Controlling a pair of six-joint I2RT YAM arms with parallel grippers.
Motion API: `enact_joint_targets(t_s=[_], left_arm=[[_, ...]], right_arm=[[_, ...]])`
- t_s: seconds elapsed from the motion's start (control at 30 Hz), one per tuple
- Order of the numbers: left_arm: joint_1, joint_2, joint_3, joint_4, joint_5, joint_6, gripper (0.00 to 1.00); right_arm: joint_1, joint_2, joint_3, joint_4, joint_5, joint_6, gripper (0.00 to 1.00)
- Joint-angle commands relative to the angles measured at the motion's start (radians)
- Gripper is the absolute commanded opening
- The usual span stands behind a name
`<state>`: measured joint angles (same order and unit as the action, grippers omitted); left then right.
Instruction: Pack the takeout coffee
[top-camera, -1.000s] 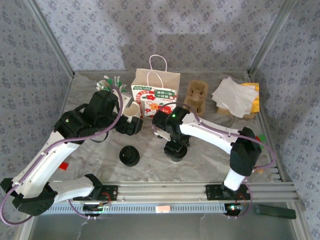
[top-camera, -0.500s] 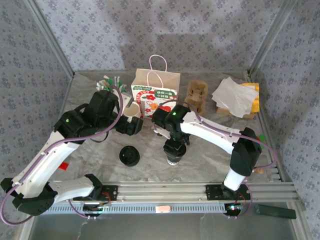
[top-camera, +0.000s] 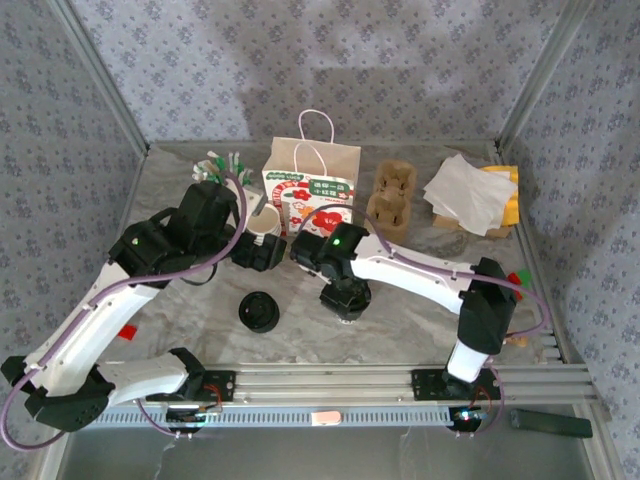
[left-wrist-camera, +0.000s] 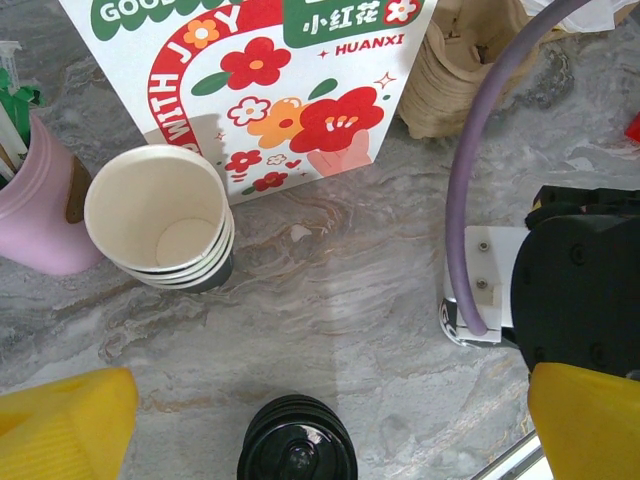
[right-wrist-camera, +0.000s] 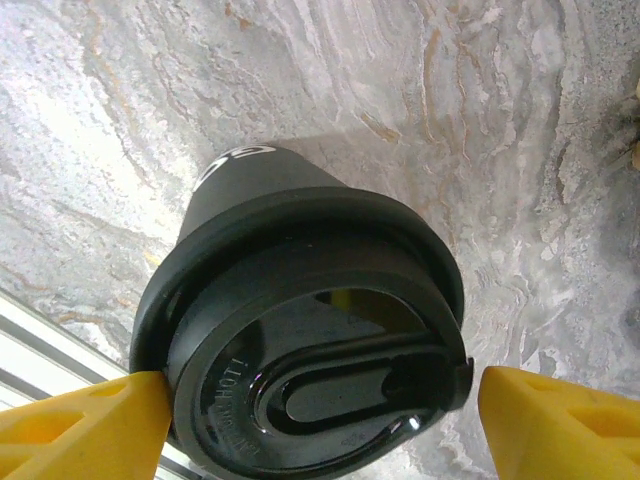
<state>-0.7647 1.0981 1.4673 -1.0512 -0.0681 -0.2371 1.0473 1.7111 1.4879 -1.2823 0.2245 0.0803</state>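
Observation:
The takeout coffee (right-wrist-camera: 300, 260), a cup under a round black lid, sits tilted between the yellow fingertips of my right gripper (right-wrist-camera: 320, 415), which is shut on it just under the lid's rim. From above, that gripper (top-camera: 343, 298) hangs over the table's middle and hides the cup. The flowered paper bag (top-camera: 310, 188) stands upright behind it, handles up. Over the stack of lidless cups (top-camera: 262, 228), my left gripper (top-camera: 262, 250) is open; its wide-apart fingertips (left-wrist-camera: 65, 420) hold nothing.
A pile of black lids (top-camera: 258, 311) lies front left. A pink holder with straws (left-wrist-camera: 40, 210) stands beside the cup stack (left-wrist-camera: 160, 225). Brown cup carriers (top-camera: 392, 195) and white napkins (top-camera: 470, 195) sit at the back right.
My right gripper has shifted a little to the left with the cup, uncovering more of the brown carriers. The left arm has stayed where it was.

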Motion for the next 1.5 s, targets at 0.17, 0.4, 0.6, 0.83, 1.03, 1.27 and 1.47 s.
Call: enact_joint_targets(t_s=[0.17, 0.4, 0.6, 0.83, 1.03, 1.27, 1.47], left_arm=[[0.005, -0.041, -0.022, -0.003, -0.003, 0.001, 1.0], [0.004, -0.049, -0.033, 0.002, -0.004, 0.003, 1.0], [0.006, -0.056, -0.041, 0.002, -0.008, 0.007, 1.0], [0.006, -0.069, -0.055, 0.008, -0.014, 0.001, 1.0], [0.006, -0.086, -0.059, 0.015, -0.04, -0.013, 1.0], [0.01, -0.128, -0.029, 0.036, -0.128, -0.077, 1.0], [0.029, -0.183, -0.026, 0.063, -0.171, -0.196, 1.0]], right_arm=[[0.029, 0.046, 0.036, -0.016, 0.033, 0.069, 0.78], [0.04, 0.056, 0.059, -0.04, 0.026, 0.087, 0.78], [0.04, 0.05, 0.084, -0.054, 0.019, 0.096, 0.85], [0.04, 0.042, 0.107, -0.064, 0.016, 0.105, 0.87], [0.032, 0.014, 0.14, -0.074, 0.007, 0.123, 0.88], [-0.034, -0.08, 0.189, -0.104, 0.024, 0.249, 0.87], [-0.142, -0.282, 0.148, -0.05, 0.115, 0.38, 0.82]])
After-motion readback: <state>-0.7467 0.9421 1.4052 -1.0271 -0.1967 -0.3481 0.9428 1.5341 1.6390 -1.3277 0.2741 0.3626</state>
